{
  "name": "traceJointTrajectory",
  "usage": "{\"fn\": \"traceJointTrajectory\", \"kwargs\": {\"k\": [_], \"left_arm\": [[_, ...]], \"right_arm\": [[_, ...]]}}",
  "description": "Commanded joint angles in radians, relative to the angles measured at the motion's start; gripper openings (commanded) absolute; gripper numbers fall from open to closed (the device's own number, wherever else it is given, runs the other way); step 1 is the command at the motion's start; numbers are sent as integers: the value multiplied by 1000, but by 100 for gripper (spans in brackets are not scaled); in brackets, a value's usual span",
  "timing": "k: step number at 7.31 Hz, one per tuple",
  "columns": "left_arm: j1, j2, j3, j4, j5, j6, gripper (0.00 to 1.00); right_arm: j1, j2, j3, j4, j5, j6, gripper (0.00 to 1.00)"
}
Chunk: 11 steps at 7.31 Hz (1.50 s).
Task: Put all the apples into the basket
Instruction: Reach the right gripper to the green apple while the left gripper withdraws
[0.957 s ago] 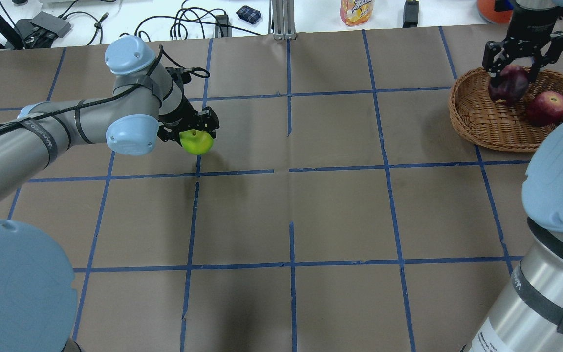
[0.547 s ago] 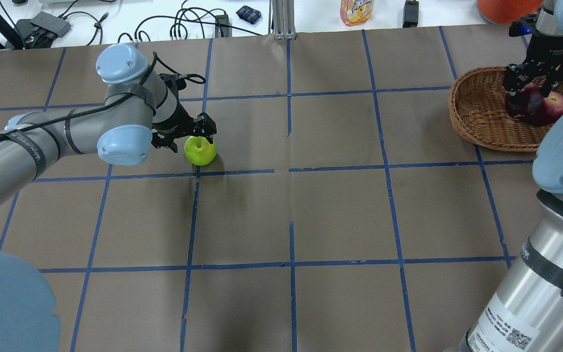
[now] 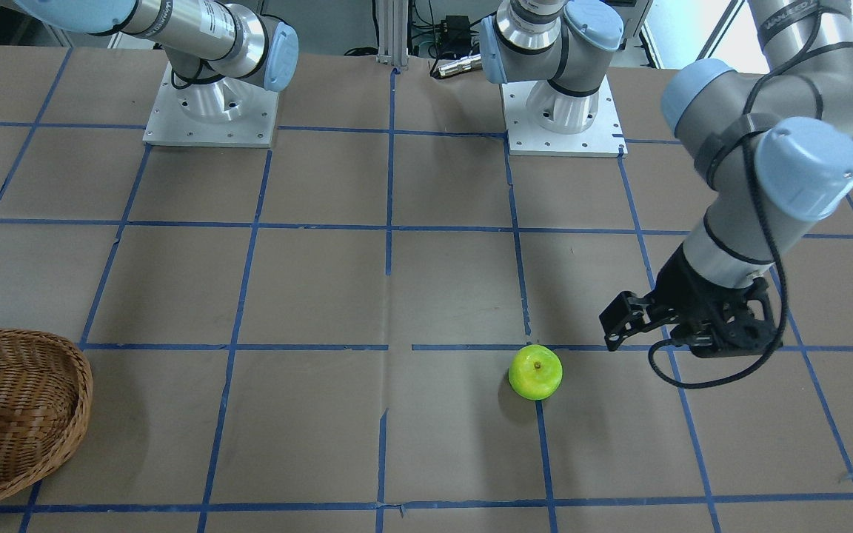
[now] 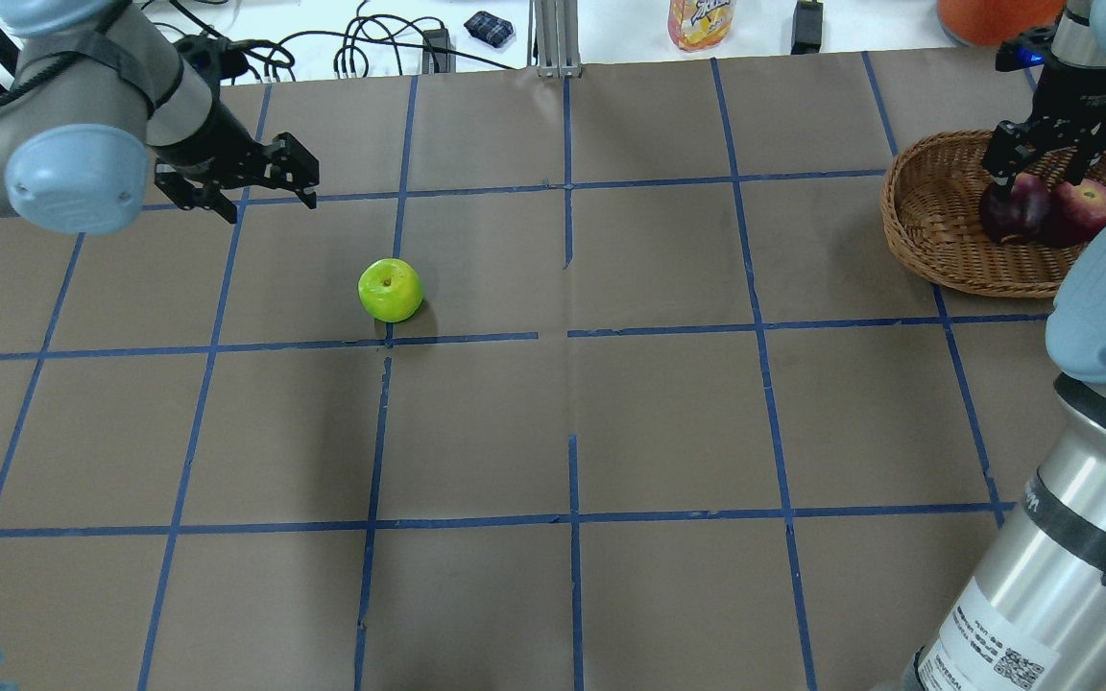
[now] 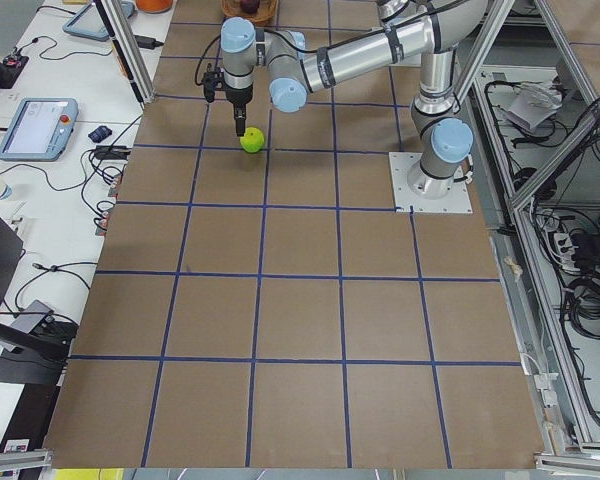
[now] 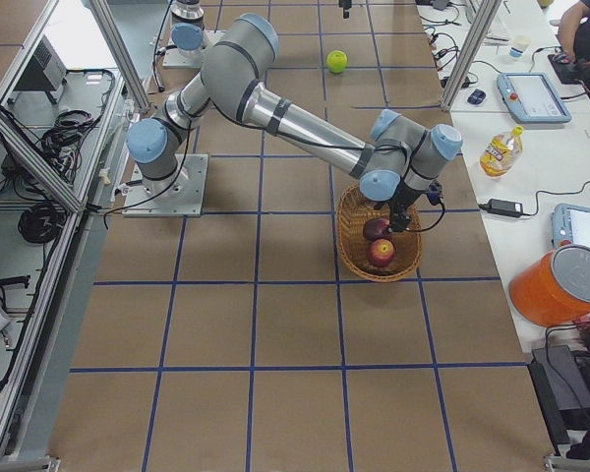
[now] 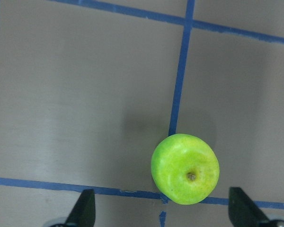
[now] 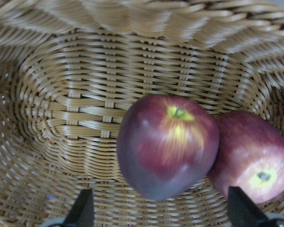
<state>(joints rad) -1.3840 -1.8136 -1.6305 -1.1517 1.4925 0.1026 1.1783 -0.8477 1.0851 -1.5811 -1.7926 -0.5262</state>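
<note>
Apples first: the green apple sits alone on the brown tabletop, stem up, right where two blue tape lines meet. It is well apart from the basket, which stands near the tabletop's far corner on the robot's right side.

The dark apple and the red apple lie inside the basket, touching each other.

The left end effector hangs near the green apple but off to one side, not touching it. Its fingers are spread wide and hold nothing. Its wrist camera shows only the two finger tips at the bottom edge, with the apple just above them.

The right end effector hangs over the basket, just above the two apples. Its fingers are spread wide too, and grip nothing. From overhead it covers the tops of both apples.

In the front-facing view the basket is cut off at the edge. Only part of the dark apple shows there, and the right end effector is out of that picture.
</note>
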Motion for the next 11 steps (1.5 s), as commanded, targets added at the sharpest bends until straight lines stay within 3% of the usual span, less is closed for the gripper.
{"fn": "traceJointTrajectory", "kwargs": {"k": [1, 3, 5, 6, 7, 8, 11], "left_arm": [[89, 91, 11, -84, 9, 138, 100], [189, 173, -15, -167, 12, 223, 100], [149, 212, -71, -174, -6, -4, 100], [75, 214, -27, -193, 12, -18, 100], [9, 185, 59, -279, 96, -26, 100], [-18, 180, 119, -378, 118, -35, 100], [20, 215, 126, -388, 103, -34, 100]], "right_arm": [[46, -71, -2, 97, 30, 8, 100], [163, -125, -4, 138, 132, 170, 100], [330, -125, -5, 136, 256, 463, 100], [399, -123, -5, 127, 295, 604, 100], [459, -123, -5, 125, 339, 732, 100], [524, -119, -4, 89, 372, 859, 100], [680, -55, -2, -67, 424, 1157, 100]]}}
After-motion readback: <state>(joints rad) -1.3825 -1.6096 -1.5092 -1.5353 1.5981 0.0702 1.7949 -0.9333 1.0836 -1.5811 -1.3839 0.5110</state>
